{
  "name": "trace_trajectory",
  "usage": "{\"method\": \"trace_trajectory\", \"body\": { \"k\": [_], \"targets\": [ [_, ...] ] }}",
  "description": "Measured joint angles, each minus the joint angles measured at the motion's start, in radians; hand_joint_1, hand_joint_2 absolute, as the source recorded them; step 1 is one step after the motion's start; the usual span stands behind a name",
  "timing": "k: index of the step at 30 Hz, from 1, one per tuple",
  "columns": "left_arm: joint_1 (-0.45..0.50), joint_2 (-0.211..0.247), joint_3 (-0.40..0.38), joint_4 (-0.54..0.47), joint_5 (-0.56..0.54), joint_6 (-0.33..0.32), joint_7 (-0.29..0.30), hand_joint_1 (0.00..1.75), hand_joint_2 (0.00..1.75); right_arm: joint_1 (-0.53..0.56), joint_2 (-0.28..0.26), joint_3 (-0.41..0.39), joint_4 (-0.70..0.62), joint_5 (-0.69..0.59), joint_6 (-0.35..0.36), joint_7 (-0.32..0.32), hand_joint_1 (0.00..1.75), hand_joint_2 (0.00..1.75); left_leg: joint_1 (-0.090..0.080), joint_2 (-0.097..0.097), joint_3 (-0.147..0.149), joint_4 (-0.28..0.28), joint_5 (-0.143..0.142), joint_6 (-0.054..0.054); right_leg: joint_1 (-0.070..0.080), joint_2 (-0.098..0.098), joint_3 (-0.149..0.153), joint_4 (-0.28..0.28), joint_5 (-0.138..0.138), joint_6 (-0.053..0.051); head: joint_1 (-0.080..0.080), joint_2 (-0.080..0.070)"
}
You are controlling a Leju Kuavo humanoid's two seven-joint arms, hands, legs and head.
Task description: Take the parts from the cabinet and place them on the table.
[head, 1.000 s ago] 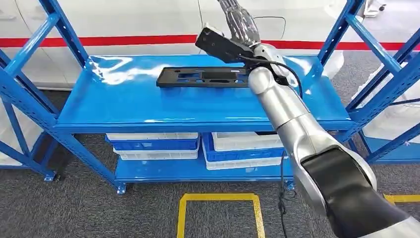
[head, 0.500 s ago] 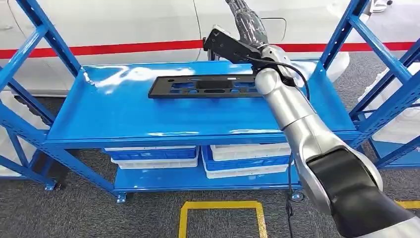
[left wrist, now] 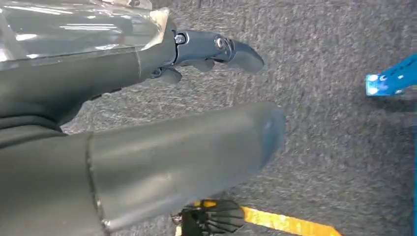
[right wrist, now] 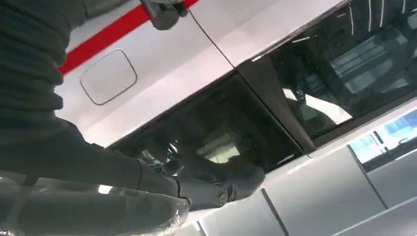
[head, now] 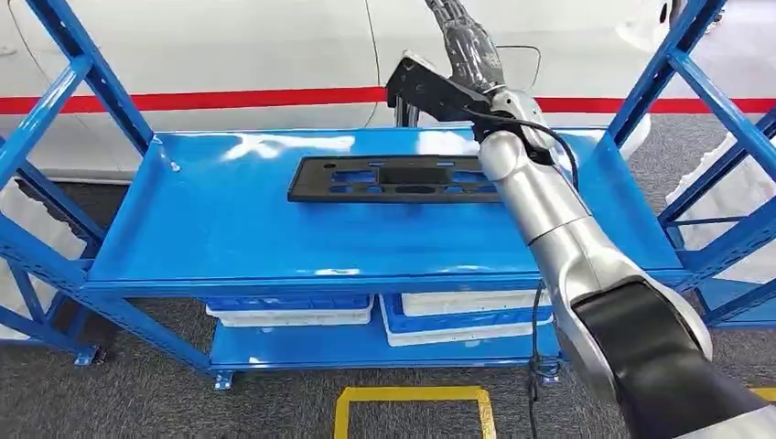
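The part, a flat black plate with cut-outs, lies on the top shelf of the blue rack, nearer the back edge than the front, with nothing holding it. In the head view the right hand is raised above and behind the part, fingers pointing up past the shelf's back edge toward a white car; it carries nothing, and I cannot tell how far its fingers are spread. Against the pictures from a second ago the whole scene has slid down and to the side, so the camera has moved; the arm's pose over the shelf looks much the same. I judge the robot is settling its stance, with the grasp not yet begun. The shelf has bare blue surface on all sides of the part, and the rack's slanted posts stand well off to either side. Bins sit on the lower shelf.

In the left wrist view the left hand hangs over grey carpet, thumb and fingers loosely extended, holding nothing.

In the right wrist view the right hand's fingers reach toward the car's dark window, nothing between them.
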Motion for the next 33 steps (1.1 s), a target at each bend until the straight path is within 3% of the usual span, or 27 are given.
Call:
{"method": "trace_trajectory", "body": {
  "k": [1,2,3,4,5,7,8,9,10,13,14,15,17,18,19,21,22,23,24,26,27,29,30,32,33],
  "targets": [
    [-0.001,0.000,-0.001,0.000,0.000,0.000,0.000,0.00,0.00,0.005,-0.002,0.000,0.000,0.000,0.000,0.000,0.00,1.75,0.000,-0.001,0.002,0.000,-0.006,0.000,0.000,0.000,-0.053,0.077,-0.034,-0.007,0.000,0.000],
    [0.000,-0.001,-0.001,0.000,0.000,0.000,0.000,0.00,0.00,0.011,-0.006,0.000,0.000,0.000,0.000,0.000,0.00,1.75,0.000,-0.003,0.006,0.001,-0.011,-0.001,-0.001,0.000,-0.092,0.123,-0.052,-0.007,0.000,0.000],
    [0.002,-0.003,-0.001,0.000,0.000,0.000,0.000,0.00,0.00,0.015,-0.008,0.000,0.000,0.000,0.000,0.000,0.00,1.75,0.000,-0.005,0.013,0.001,-0.018,-0.003,-0.002,0.000,-0.110,0.124,-0.049,-0.002,0.000,0.000],
    [0.002,-0.003,-0.001,0.000,0.000,0.000,0.000,0.00,0.00,0.017,-0.009,0.000,0.000,0.000,0.000,0.000,0.00,1.75,0.001,-0.006,0.021,0.002,-0.026,-0.006,-0.004,-0.001,-0.105,0.078,-0.022,0.008,0.000,0.000],
    [0.002,-0.004,-0.002,0.000,0.000,0.000,0.000,0.00,0.00,0.016,-0.009,0.000,0.000,0.000,0.000,0.000,0.00,1.75,0.002,-0.007,0.031,0.004,-0.034,-0.010,-0.007,-0.001,-0.081,-0.003,0.024,0.018,0.000,0.000],
    [0.001,-0.004,-0.002,0.000,0.000,0.000,0.000,0.00,0.00,0.016,-0.010,0.000,-0.002,0.000,0.001,0.001,0.00,1.75,0.002,-0.008,0.046,0.008,-0.056,-0.022,-0.016,-0.008,-0.022,-0.186,0.141,0.052,0.002,0.000],
    [0.000,-0.003,-0.002,0.001,0.000,0.000,0.000,0.00,0.00,0.015,-0.012,0.001,-0.002,0.000,0.003,0.003,0.00,1.75,-0.001,-0.008,0.052,0.015,-0.064,-0.029,-0.006,-0.012,-0.026,-0.190,0.129,0.031,-0.001,0.000],
    [-0.001,-0.002,-0.001,0.000,0.000,0.001,0.000,0.00,0.00,0.012,-0.011,0.003,-0.002,0.000,0.009,0.004,0.00,1.75,-0.003,-0.007,0.045,0.014,-0.069,-0.035,-0.003,-0.012,-0.010,-0.188,0.127,0.006,0.000,0.000],
    [-0.001,-0.001,-0.001,0.001,0.002,0.000,0.000,0.00,0.00,0.013,-0.010,0.003,-0.002,0.000,0.010,0.004,0.00,1.75,-0.004,-0.005,0.049,0.018,-0.072,-0.040,-0.006,-0.010,-0.015,-0.188,0.134,-0.006,-0.003,0.000],
    [-0.002,0.001,-0.001,0.000,0.001,0.000,0.000,0.00,0.00,0.004,-0.008,0.002,-0.002,-0.001,0.011,0.003,0.00,1.75,0.004,-0.003,0.036,0.054,-0.085,-0.051,-0.013,-0.007,0.008,-0.186,0.122,-0.024,-0.002,0.000],
    [-0.004,0.001,-0.001,0.000,0.000,0.000,0.000,0.00,0.00,-0.002,-0.004,0.003,-0.002,-0.001,0.011,0.001,0.00,1.75,0.005,-0.002,0.005,0.110,-0.095,-0.058,-0.013,-0.006,0.014,-0.186,0.116,-0.032,-0.005,0.000],
    [-0.004,0.001,-0.001,0.000,0.000,0.000,0.000,0.00,0.00,-0.005,-0.001,0.003,-0.001,-0.002,0.011,-0.001,0.00,1.75,0.008,-0.001,-0.046,0.195,-0.120,-0.066,-0.012,-0.006,0.021,-0.186,0.110,-0.039,-0.003,0.000],
    [-0.001,0.002,-0.001,0.001,0.000,0.000,0.000,0.00,0.00,-0.004,0.003,0.005,0.003,-0.002,0.011,-0.005,0.00,1.75,0.010,-0.001,-0.140,0.323,-0.177,-0.073,-0.008,-0.006,0.034,-0.186,0.097,-0.044,-0.004,0.000],
    [0.000,0.002,0.000,0.001,0.000,0.000,0.000,0.00,0.00,-0.004,0.006,0.006,0.005,-0.003,0.011,-0.005,0.00,1.75,0.011,-0.001,-0.164,0.335,-0.178,-0.073,-0.006,-0.005,0.042,-0.186,0.089,-0.044,-0.004,0.000],
    [0.001,0.002,0.000,0.001,0.000,0.000,0.000,0.00,0.00,-0.004,0.009,0.008,0.007,-0.003,0.010,-0.006,0.00,1.75,0.011,-0.001,-0.166,0.304,-0.152,-0.069,-0.004,-0.005,0.053,-0.186,0.081,-0.044,-0.004,0.000],
    [0.001,0.004,0.000,0.001,0.001,0.000,0.000,0.00,0.00,-0.006,0.014,0.010,0.007,-0.005,0.010,-0.007,0.00,1.75,0.009,-0.001,-0.112,0.145,-0.040,-0.053,0.001,-0.004,0.078,-0.187,0.063,-0.042,-0.004,0.000],
    [0.001,0.006,0.001,0.001,0.001,0.000,0.000,0.00,0.00,-0.008,0.017,0.011,0.008,-0.005,0.010,-0.007,0.00,1.75,0.004,0.000,-0.077,0.053,0.023,-0.038,0.001,-0.004,0.089,-0.188,0.055,-0.040,-0.003,0.000],
    [0.000,0.010,0.001,0.001,0.001,0.000,0.000,0.00,0.00,-0.009,0.017,0.011,0.010,-0.006,0.010,-0.007,0.00,1.75,-0.002,-0.001,-0.068,0.025,0.035,-0.028,0.002,-0.003,0.097,-0.188,0.048,-0.037,-0.002,0.000],
    [-0.001,0.009,0.001,0.001,0.001,0.000,0.000,0.00,0.00,-0.013,0.019,0.013,0.011,-0.006,0.010,-0.008,0.00,1.75,-0.006,0.001,-0.064,0.019,0.010,-0.028,0.003,-0.001,0.096,-0.196,0.045,-0.031,-0.002,0.000],
    [0.000,0.013,0.002,0.001,0.002,0.000,-0.001,0.00,0.00,-0.014,0.021,0.013,0.012,-0.006,0.010,-0.008,0.00,1.75,-0.012,0.001,-0.046,0.007,0.022,-0.015,0.011,-0.001,0.105,-0.184,0.054,-0.012,-0.003,0.000],
    [0.000,0.013,0.002,0.001,0.002,0.000,-0.001,0.00,0.00,-0.018,0.021,0.013,0.012,-0.006,0.008,-0.010,0.00,1.75,-0.009,0.000,-0.030,0.004,0.024,-0.011,0.012,-0.001,0.113,-0.187,0.052,-0.008,-0.002,0.000],
    [-0.001,0.011,0.002,0.001,0.002,0.001,-0.001,0.00,0.00,-0.025,0.022,0.013,0.015,-0.007,0.006,-0.015,0.00,1.75,-0.004,0.000,-0.012,-0.009,0.023,-0.005,0.010,-0.002,0.068,-0.108,0.030,-0.014,0.000,0.000],
    [-0.003,0.011,0.002,0.001,0.002,0.002,0.000,0.00,0.00,-0.030,0.023,0.014,0.017,-0.010,0.003,-0.016,0.00,1.75,-0.004,0.000,-0.012,-0.009,0.020,-0.001,0.009,-0.002,0.023,-0.035,0.015,-0.017,-0.001,0.000],
    [-0.003,0.008,0.002,0.001,-0.005,0.003,0.000,0.00,0.00,-0.026,0.023,0.018,0.023,-0.010,0.002,-0.018,0.00,1.75,-0.004,-0.001,-0.009,-0.008,0.011,0.000,0.005,-0.002,-0.074,0.107,-0.048,-0.020,-0.001,0.000],
    [-0.001,0.007,0.002,0.001,-0.006,0.003,0.002,0.00,0.00,-0.023,0.023,0.018,0.027,-0.010,0.001,-0.018,0.00,1.75,-0.004,-0.003,-0.007,-0.007,0.007,-0.001,0.004,-0.002,-0.104,0.134,-0.054,-0.016,-0.001,0.000]
  ]
}}
